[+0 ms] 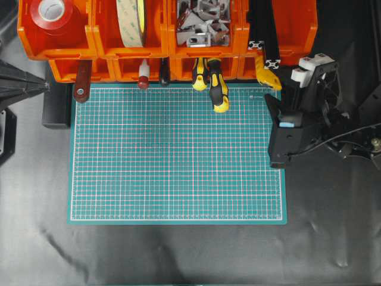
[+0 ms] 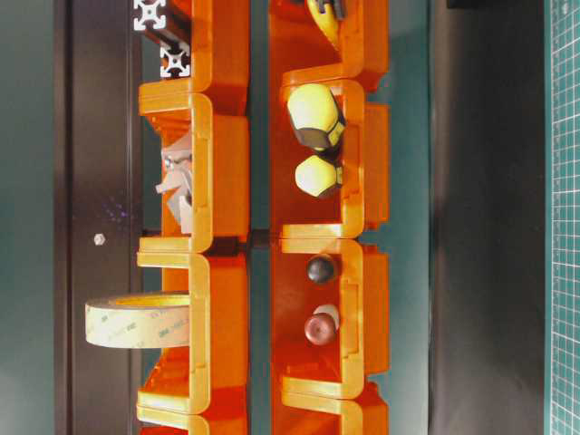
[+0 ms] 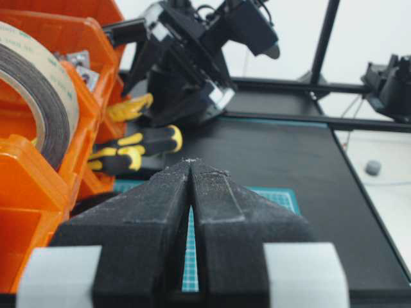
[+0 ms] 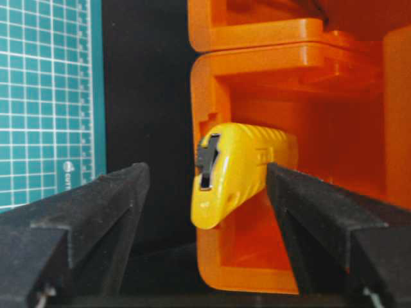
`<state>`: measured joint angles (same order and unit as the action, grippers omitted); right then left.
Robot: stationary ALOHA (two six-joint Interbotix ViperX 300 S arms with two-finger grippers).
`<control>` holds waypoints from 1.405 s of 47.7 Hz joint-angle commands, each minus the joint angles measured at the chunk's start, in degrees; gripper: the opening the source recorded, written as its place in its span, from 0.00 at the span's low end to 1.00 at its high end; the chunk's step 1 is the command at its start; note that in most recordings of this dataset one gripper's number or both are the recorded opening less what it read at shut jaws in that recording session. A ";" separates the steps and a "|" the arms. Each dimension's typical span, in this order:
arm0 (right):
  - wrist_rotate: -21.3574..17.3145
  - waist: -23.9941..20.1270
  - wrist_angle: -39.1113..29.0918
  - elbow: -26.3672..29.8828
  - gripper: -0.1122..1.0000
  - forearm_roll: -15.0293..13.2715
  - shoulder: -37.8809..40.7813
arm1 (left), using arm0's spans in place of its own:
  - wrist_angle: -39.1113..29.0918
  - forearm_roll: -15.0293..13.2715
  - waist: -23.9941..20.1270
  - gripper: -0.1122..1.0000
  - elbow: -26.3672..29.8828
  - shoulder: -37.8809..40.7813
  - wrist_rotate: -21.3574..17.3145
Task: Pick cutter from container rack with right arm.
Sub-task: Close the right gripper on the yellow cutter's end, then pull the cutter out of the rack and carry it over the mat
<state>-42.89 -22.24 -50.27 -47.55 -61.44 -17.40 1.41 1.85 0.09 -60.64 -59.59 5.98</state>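
Right pincer [image 4: 205,186] spread wide, straddling cutter [image 4: 234,170].

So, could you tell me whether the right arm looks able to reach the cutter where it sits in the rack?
Probably yes: the cutter juts from its orange bin, the right gripper is open around it, nothing between.

Even bright light; near fingers [image 3: 154,224] blurred, tabletop glare.
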 commanded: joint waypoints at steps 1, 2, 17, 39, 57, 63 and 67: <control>-0.18 0.62 1.32 0.62 0.74 -0.53 -0.70 | 0.26 0.18 -0.09 0.10 0.53 0.35 0.18; -0.18 0.70 1.41 0.62 0.74 -0.62 -0.70 | 0.26 0.18 -0.09 0.10 0.53 0.35 0.18; -0.26 1.14 1.49 0.62 0.70 -1.05 -0.70 | 0.26 0.18 -0.09 0.10 0.26 0.35 0.26; -3.69 -0.18 0.97 0.88 0.35 -0.97 -1.32 | 0.26 0.18 -0.09 0.10 0.18 0.26 0.26; -4.04 -6.77 -5.10 4.04 0.35 -1.05 -3.69 | 0.26 0.18 -0.09 0.10 -0.26 0.35 0.35; -3.87 -8.96 -5.54 5.89 0.35 -1.05 -3.78 | 0.26 0.18 -0.09 0.10 -0.44 0.26 0.35; -3.60 -9.84 -5.80 7.21 0.35 -1.05 -3.78 | 0.26 0.18 -0.09 0.10 -0.53 0.26 0.35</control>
<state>-46.58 -31.03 -55.28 -42.98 -62.23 -20.48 1.41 1.85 0.09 -61.79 -59.59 6.15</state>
